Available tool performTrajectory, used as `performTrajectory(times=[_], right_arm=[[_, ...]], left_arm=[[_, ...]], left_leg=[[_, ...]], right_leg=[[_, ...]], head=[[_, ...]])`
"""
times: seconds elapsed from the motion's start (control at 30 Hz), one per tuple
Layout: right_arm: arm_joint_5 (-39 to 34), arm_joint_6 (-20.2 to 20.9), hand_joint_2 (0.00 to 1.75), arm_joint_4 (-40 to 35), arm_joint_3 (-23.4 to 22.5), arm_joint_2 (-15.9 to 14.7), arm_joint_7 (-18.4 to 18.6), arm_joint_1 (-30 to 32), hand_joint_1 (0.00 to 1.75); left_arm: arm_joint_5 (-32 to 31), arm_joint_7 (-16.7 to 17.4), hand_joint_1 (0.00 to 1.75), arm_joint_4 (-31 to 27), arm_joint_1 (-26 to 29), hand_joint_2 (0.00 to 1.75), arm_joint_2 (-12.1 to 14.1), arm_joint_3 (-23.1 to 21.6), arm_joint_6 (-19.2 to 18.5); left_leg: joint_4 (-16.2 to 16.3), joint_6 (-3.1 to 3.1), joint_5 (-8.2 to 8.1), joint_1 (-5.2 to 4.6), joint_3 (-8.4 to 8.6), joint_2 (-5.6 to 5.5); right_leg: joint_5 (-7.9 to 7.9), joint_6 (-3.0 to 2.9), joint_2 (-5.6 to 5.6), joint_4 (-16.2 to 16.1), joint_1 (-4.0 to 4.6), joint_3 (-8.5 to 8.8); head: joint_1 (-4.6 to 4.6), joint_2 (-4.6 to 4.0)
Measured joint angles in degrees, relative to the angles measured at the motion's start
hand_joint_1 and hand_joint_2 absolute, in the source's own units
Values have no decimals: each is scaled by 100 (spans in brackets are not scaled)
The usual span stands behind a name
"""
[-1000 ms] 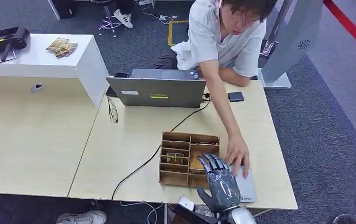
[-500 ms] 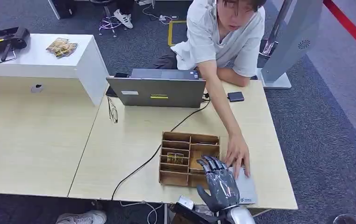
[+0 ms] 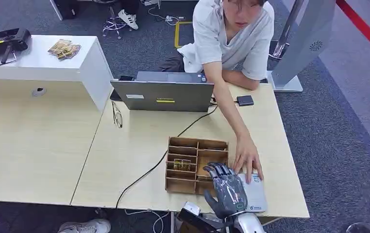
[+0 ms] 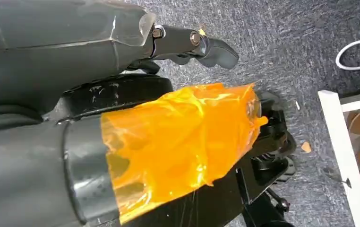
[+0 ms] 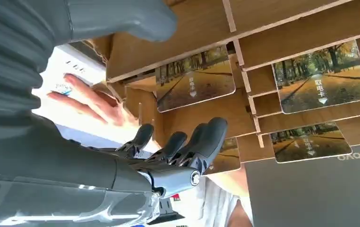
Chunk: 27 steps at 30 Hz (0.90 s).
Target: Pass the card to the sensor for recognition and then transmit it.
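On the pale wooden table (image 3: 125, 160) you have a laptop (image 3: 163, 94) at the far edge with its lid towards you, and a black cable (image 3: 149, 170) running from beside it across the tabletop and off the near edge. A pair of glasses (image 3: 117, 115) lies just left of the laptop, and a small dark box (image 3: 244, 100) sits to its right. Near the front edge stands the wooden divided tray (image 3: 188, 162), and flat beside it on the right lies the white sensor pad (image 3: 255, 194). A person (image 3: 234, 39) leans in from the far side, and that person's hand (image 3: 247, 160) is pressed onto the far part of the pad, so it lies between you and the sensor surface. Your right hand (image 3: 227, 189) hovers over the tray's near right corner and the pad's left edge, fingers (image 5: 201, 142) loosely curled and apart, thumb out, with nothing in its grasp. In the right wrist view you see cards (image 5: 194, 78) with an autumn avenue print lying in the tray's compartments; one card (image 3: 182, 164) shows in a left compartment from the head view. Whether your fingertips touch the tray you cannot tell. Your left hand (image 4: 194, 42) hangs over grey carpet, and you cannot tell how it is set.
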Motion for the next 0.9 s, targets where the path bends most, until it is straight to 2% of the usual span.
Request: performTrajectory(times=[0.3,0.33,0.63,0.67,0.7,0.73,0.8,0.9], right_arm=[[-4,57,175,68,0,48,-35,-61,51],[-4,57,175,74,0,50,-37,-68,45],[-4,68,175,122,0,96,-37,-121,52],[-4,68,175,125,0,96,-42,-124,115],[-4,77,175,133,0,96,-42,-131,143],[-4,83,175,142,0,103,-44,-136,161],[-4,101,175,166,2,116,-59,-153,173],[-17,157,175,218,4,127,-68,-190,171]], left_arm=[[-2,11,0,0,-9,0,-2,-70,-11],[-2,11,0,0,-10,0,-2,-72,-11],[-11,20,0,0,-13,0,-4,-96,-35],[-13,22,0,0,-14,0,-4,-103,-35],[-17,28,0,0,-15,0,-4,-116,-37],[-18,28,0,0,-16,0,-4,-124,-39],[-20,31,0,0,-18,0,-7,-140,-41],[-20,37,0,0,-19,0,-9,-170,-42]], left_leg=[[0,-1,1,0,0,0],[0,-1,1,0,0,-1],[0,-1,1,0,0,0],[0,-1,1,0,0,-1],[0,-2,1,0,0,-1],[0,-2,1,0,0,0],[0,-1,1,0,0,0],[0,-2,2,0,1,-1]], right_leg=[[0,0,0,0,0,0],[0,0,0,0,0,0],[1,0,0,0,0,0],[1,0,0,0,0,0],[1,0,0,0,0,1],[1,0,0,0,0,1],[1,0,0,0,0,0],[1,0,0,0,0,1]], head=[[0,0],[0,0],[0,0],[0,0],[0,0],[0,0],[0,0],[0,2]])
